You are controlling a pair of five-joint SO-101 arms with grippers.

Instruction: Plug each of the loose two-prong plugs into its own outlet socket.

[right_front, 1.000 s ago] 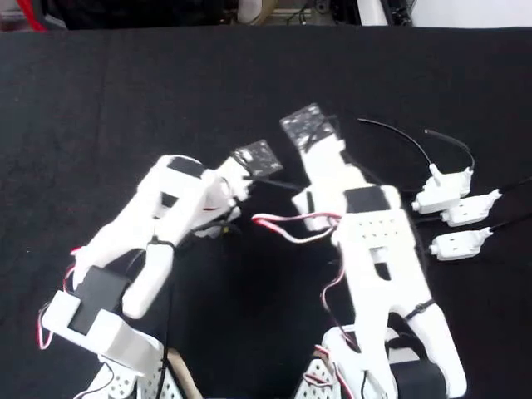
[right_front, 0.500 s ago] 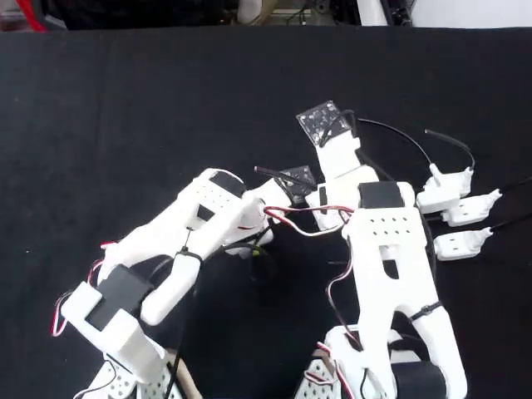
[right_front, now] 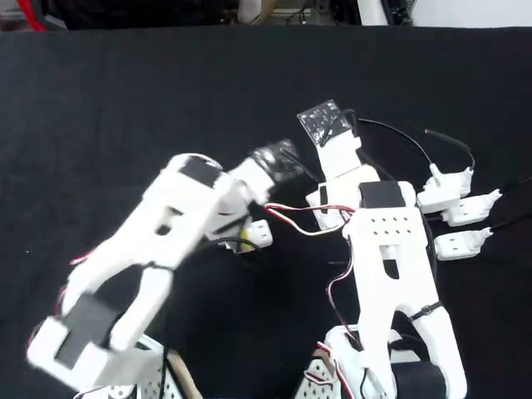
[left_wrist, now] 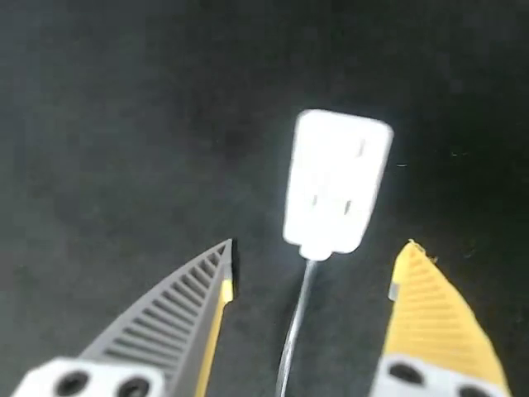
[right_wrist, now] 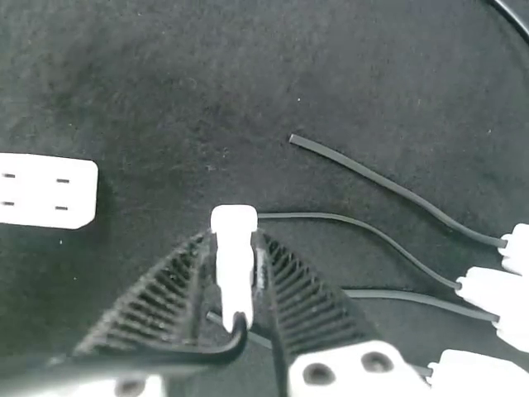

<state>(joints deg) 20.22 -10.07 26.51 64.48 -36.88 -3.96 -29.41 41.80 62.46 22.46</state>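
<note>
Left gripper [left_wrist: 318, 248] stood open, jaws well apart; right gripper [right_wrist: 234, 244] gripped a plug [right_wrist: 234, 222]; both arms extended forward, apparently converging.

plain black surface [right_front: 100, 100], white left arm [right_front: 166, 224], white right arm [right_front: 386, 249], white outlet socket [left_wrist: 337, 182], left jaws ribbed, one grey, one yellow, right jaws ribbed black, white plug [right_wrist: 234, 265], thin black cords [right_wrist: 372, 179]

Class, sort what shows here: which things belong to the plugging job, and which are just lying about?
Job: small white plug, clamped in the right gripper; white outlet socket block ahead of the open left gripper; four white cabled connectors lying farther right.
Lying about: black cloth table; clutter beyond its far edge.
</note>
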